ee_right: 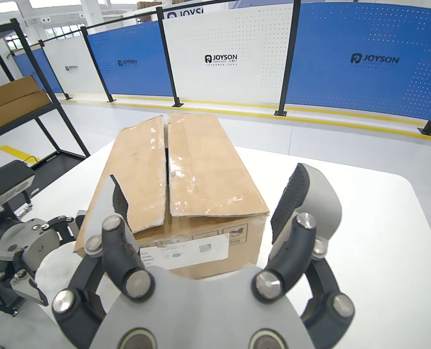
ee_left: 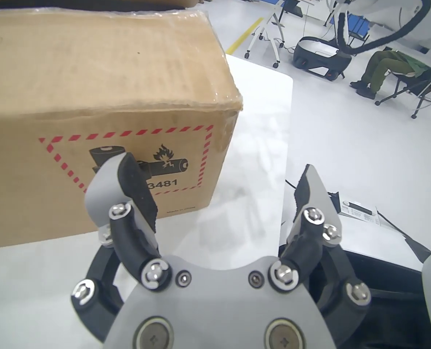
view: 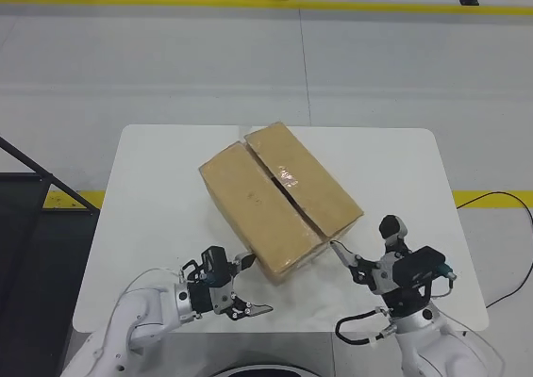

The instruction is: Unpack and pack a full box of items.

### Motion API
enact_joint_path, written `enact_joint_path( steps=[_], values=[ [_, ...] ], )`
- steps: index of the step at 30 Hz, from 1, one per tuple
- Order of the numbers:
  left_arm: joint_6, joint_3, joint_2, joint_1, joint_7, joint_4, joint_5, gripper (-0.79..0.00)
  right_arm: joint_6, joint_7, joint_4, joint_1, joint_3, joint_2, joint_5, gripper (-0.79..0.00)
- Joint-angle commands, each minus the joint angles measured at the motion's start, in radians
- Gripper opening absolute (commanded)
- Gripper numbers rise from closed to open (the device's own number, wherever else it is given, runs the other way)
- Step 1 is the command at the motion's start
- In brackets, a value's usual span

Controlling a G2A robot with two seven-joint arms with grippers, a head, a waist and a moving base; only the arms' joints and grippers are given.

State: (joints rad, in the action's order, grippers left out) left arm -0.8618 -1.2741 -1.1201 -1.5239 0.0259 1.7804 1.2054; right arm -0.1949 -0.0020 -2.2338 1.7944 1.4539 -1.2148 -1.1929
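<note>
Nearest: L gripper, jaws spread wide, nothing btwn them. It sits low over the table, w/ the box just ahead of it at the near corner. One finger lies in front of the red-dashed hazard mark on the box's side face; it looks just short of the cardboard.

R gripper is likewise wide apart and empty. It hangs just off the box's near end and faces the white label there. The box top runs away from it, lying skewed on the table.

Beyond the fingers: both top flaps are down, w/ a seam running lengthwise away from the R gripper. Glossy tape lies along the seam. The gap looks open and the near end of one flap sits a bit proud. Can't say for sure whether tape bridges any part of it.

Step, as I read it: the very start of unpacking. Box is shut, nothing out yet.

Next move needs a fingertip under the raised flap edge nearest the R gripper, then a lift outward. The L gripper should probably brace the side, or the box may slide or turn on the smooth top.
</note>
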Motion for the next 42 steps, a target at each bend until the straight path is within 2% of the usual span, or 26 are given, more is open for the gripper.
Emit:
enact_joint_path(
  steps=[1,4,16,21,25,29,36,39,42],
  values=[
    [0.0,0.013,-0.001,0.013,0.005,-0.006,-0.007,0.0,-0.047,0.012,0.005,0.003,0.008,0.001,0.073,0.0],
    [-0.004,0.032,-0.002,0.03,0.013,-0.012,-0.016,0.0,-0.089,0.058,0.012,-0.001,0.026,0.004,0.151,0.0],
    [-0.013,0.1,-0.006,0.093,0.038,-0.033,-0.045,0.0,-0.086,0.065,0.014,-0.005,0.021,0.003,0.158,0.0],
    [-0.012,0.088,-0.002,0.095,0.023,-0.03,-0.051,0.0,-0.079,0.179,0.026,-0.024,0.017,0.004,0.28,0.0],
    [-0.029,0.038,0.009,0.064,-0.004,-0.007,-0.045,0.0,-0.031,0.319,0.025,-0.036,0.047,0.005,0.492,0.0],
    [-0.055,-0.048,0.025,0.005,-0.05,0.035,-0.04,0.0,0.02,0.427,0.013,-0.049,0.091,0.008,0.655,0.0],
    [-0.036,-0.233,0.045,-0.097,-0.146,0.086,-0.077,0.0,0.02,0.427,0.013,-0.049,0.091,0.008,0.655,0.0],
    [-0.004,-0.292,0.049,-0.118,-0.177,0.076,-0.115,0.0,0.021,0.432,0.021,-0.054,0.079,0.007,0.67,0.0],
    [0.042,-0.329,0.049,-0.126,-0.194,0.061,-0.153,0.0,0.05,0.466,0.048,-0.081,0.064,0.006,0.755,0.0]
  ],
)
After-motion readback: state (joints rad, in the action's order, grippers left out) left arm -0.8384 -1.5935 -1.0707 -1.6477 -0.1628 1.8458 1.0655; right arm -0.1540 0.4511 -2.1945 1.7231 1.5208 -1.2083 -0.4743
